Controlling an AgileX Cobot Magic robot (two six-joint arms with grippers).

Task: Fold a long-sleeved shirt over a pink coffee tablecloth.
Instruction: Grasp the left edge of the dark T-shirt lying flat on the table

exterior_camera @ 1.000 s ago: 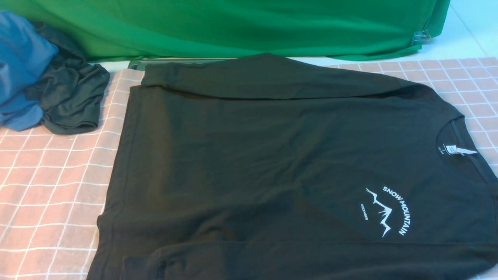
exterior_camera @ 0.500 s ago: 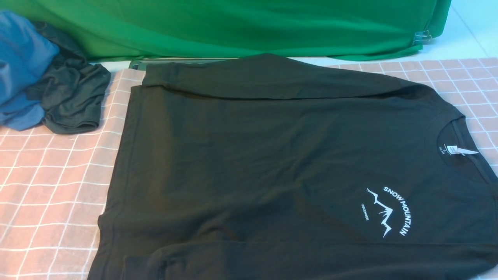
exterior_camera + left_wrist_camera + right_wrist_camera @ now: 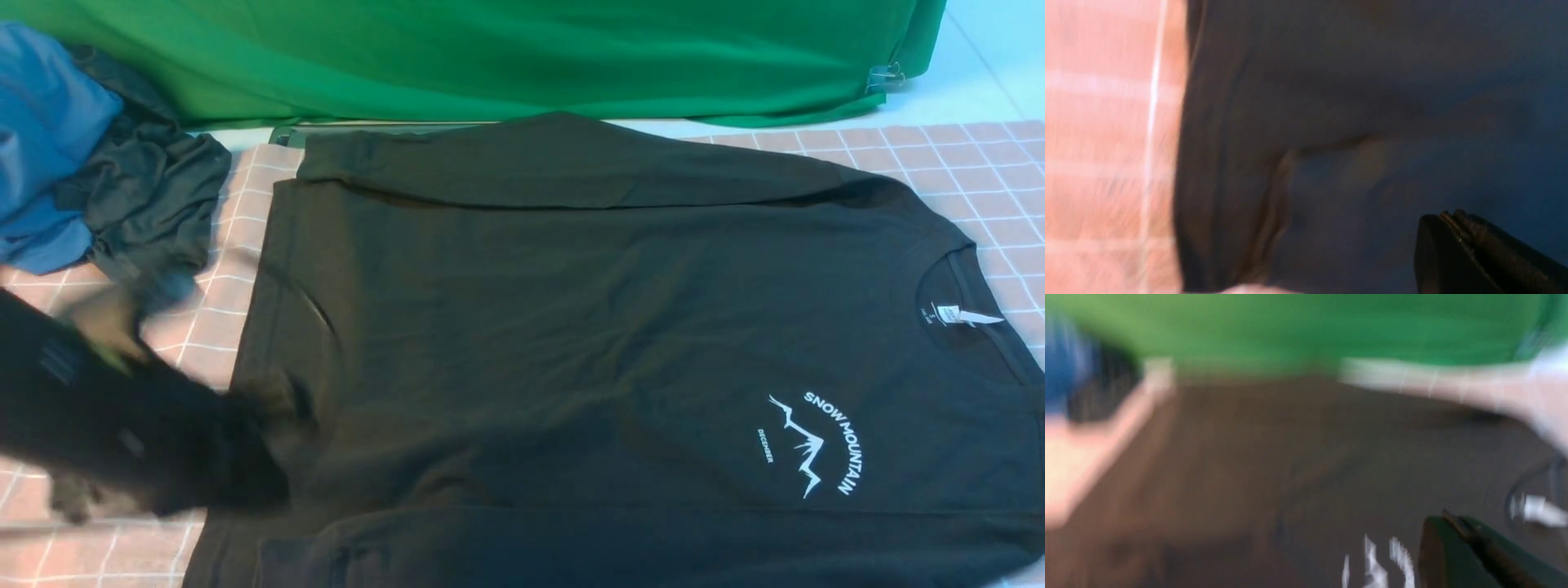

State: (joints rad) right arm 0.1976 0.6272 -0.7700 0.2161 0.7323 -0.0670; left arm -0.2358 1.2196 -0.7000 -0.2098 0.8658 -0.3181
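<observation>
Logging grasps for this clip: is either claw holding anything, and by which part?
Right claw is shut with nothing seen in it, above the long-sleeved shirt. Left claw is shut in the air above the shirt, with nothing in it.

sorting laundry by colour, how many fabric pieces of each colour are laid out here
black: 1, the long-sleeved shirt
dark grey-green: 1, the crumpled garment
blue: 1, the blue garment
green: 1, the plain green cloth
pink with white grid: 1, the tablecloth
total: 5
</observation>
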